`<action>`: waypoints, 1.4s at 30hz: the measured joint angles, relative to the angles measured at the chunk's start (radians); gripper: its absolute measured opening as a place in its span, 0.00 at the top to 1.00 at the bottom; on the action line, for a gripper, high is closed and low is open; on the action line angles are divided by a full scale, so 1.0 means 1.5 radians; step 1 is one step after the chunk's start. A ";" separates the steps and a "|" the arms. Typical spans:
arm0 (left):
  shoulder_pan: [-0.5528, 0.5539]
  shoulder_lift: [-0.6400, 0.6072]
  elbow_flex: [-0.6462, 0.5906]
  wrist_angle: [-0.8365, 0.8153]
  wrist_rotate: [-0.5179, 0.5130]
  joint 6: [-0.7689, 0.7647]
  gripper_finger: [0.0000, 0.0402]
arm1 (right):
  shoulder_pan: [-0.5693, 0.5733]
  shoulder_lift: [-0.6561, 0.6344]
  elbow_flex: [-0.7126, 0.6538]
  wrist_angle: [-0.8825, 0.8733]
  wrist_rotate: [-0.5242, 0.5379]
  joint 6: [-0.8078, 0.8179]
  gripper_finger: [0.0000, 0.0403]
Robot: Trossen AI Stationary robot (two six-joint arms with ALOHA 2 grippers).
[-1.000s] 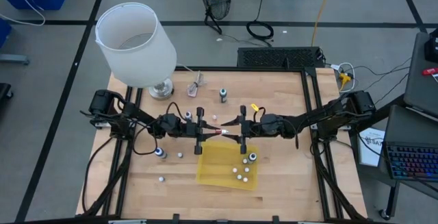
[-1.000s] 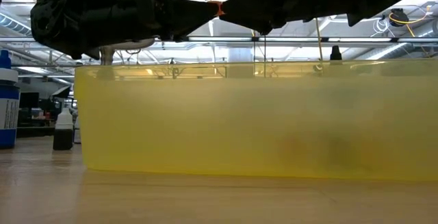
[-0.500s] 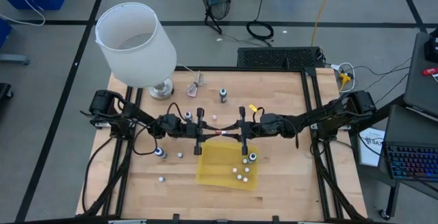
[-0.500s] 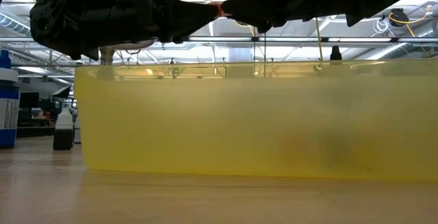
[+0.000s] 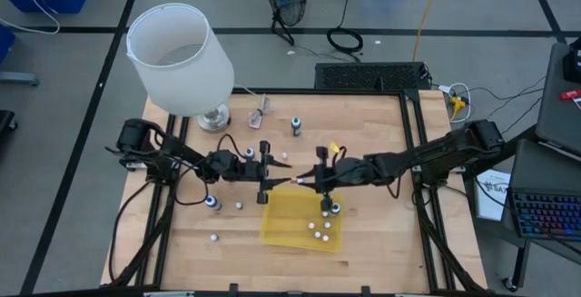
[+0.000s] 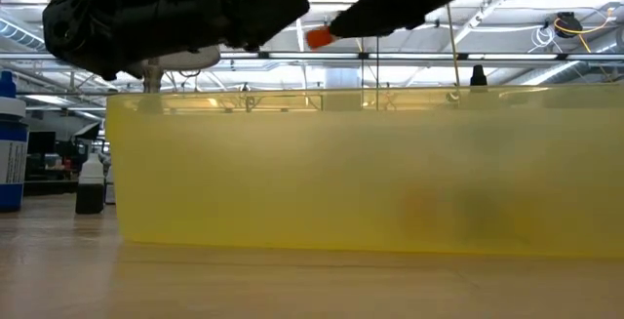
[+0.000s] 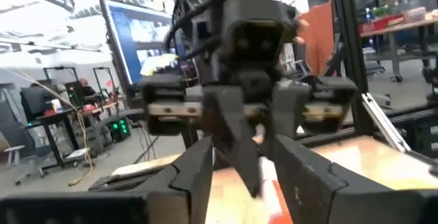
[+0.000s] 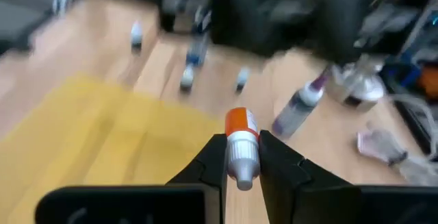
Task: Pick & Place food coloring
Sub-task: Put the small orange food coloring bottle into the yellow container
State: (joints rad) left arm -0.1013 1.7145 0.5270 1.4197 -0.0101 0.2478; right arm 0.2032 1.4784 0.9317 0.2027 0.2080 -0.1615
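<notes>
Right gripper (image 8: 241, 157) is carrying an orange-bodied food coloring bottle (image 8: 240, 144).

It is pinching the bottle lengthwise, bottom forward, hovering at the yellow tray's (image 5: 289, 215) far edge; left gripper (image 5: 270, 174) is waiting just beside, fingers parted.

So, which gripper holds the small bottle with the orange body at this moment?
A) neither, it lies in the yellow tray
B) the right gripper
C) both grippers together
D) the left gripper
B: in the right wrist view the small bottle sits clamped between the right gripper's fingers; the left gripper is apart from it.

white lamp (image 5: 180, 61), yellow tray (image 5: 290, 215), wooden table (image 5: 372, 133)
</notes>
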 joint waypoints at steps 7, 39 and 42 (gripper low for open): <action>0.000 -0.040 0.000 -0.073 -0.069 -0.002 0.56 | 0.059 0.028 0.212 -0.352 0.033 0.042 0.89; -0.001 -0.052 -0.001 -0.147 -0.117 -0.011 0.61 | 0.109 0.386 0.476 -0.810 -0.051 0.143 0.89; -0.001 -0.051 -0.001 -0.147 -0.117 -0.011 0.62 | 0.109 0.386 0.476 -0.809 -0.055 0.143 0.89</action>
State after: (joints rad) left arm -0.1024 1.6375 0.5255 1.1992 -0.1852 0.2306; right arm 0.3668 2.0579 1.6451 -1.0106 0.1249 0.0528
